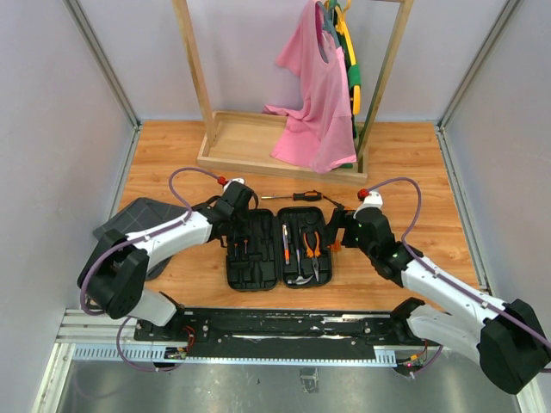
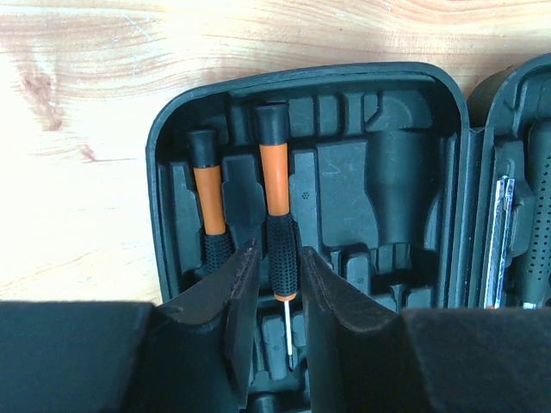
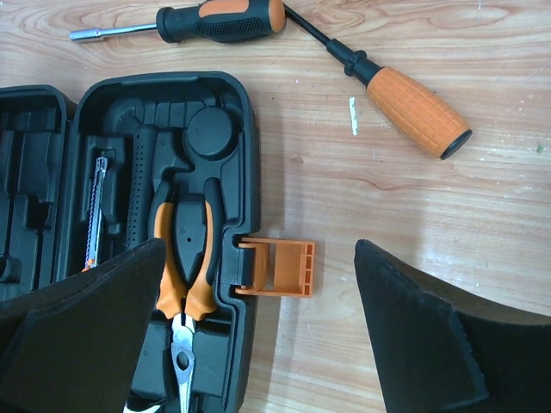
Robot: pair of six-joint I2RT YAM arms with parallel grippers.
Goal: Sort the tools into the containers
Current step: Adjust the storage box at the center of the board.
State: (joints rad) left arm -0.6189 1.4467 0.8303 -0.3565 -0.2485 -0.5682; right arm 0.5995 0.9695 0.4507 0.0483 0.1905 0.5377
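On the wooden counter the black tool case lies open. Our left claw is in its left half, narrowed around the black grip of an orange screwdriver; if it presses, we cannot tell. Just beside sits a second screwdriver. Our right claw is spread wide and holds nothing, above the orange latch. Pliers lie in the right half; a nut driver and an orange-handled driver lie outside on the counter.
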